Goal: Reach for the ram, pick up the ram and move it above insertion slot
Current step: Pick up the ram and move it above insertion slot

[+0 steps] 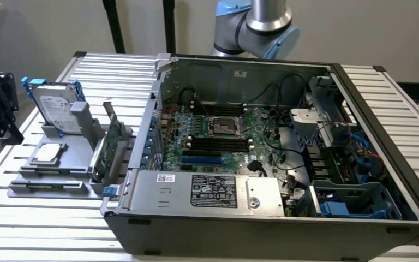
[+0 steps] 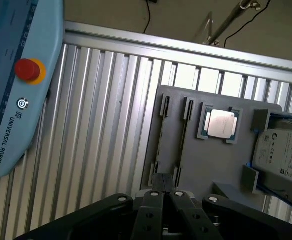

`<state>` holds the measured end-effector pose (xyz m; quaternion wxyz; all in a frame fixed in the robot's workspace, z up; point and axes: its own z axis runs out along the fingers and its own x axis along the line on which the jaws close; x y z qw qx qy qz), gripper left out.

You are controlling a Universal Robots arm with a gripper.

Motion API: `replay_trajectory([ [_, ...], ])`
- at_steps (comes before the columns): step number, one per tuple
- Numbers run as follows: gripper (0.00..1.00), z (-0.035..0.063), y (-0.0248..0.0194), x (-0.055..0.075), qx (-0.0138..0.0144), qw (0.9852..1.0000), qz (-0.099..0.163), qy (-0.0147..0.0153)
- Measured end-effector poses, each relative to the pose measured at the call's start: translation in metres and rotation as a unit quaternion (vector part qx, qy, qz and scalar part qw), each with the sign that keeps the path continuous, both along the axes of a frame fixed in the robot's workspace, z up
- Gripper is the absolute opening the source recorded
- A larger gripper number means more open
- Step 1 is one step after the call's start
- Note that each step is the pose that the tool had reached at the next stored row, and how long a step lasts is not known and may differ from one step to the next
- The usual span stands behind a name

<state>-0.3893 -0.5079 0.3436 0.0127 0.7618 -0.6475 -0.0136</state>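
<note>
— Pincer (image 2: 164, 184) first: how does it stand?
— Clenched, its two sides pressed together and gripping nothing. It hangs above the grey holder (image 2: 211, 165), clear of it.
— And the ram?
— It is the nearest thing to the pincer. Two thin strips stand on edge in the holder's two long slots (image 2: 164, 105), running away from the pincer side by side. I take the slimmer one for the ram (image 2: 158, 145), but edge-on I cannot tell it from its neighbour (image 2: 182, 145) for certain. The pincer touches neither.
— What lies farther out?
— Past the neighbour, a square processor chip (image 2: 220, 123) lies flat in its recess on the holder. Farther again on that side, a hard drive (image 2: 281, 155) with a white label sits at the holder's edge between blue clips (image 2: 250, 165).
— On the other side?
— Bare slatted worktop (image 2: 100, 125), then a pale blue teach pendant (image 2: 15, 85) with a red button (image 2: 26, 70), well apart from the pincer.
— Anything from the exterior view?
— The holder sits on the worktop just beside an open computer case (image 1: 268, 234), on the exterior view's left of it. A green card (image 1: 102, 155) with a metal bracket stands upright in the holder. The arm (image 1: 257, 22) rises behind the case.
</note>
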Motion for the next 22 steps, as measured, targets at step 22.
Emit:
replay_trajectory([
  [22, 0.48, -0.0145, 0.0, 0.0, 0.0004, 0.9999, -0.016, -0.0003],
])
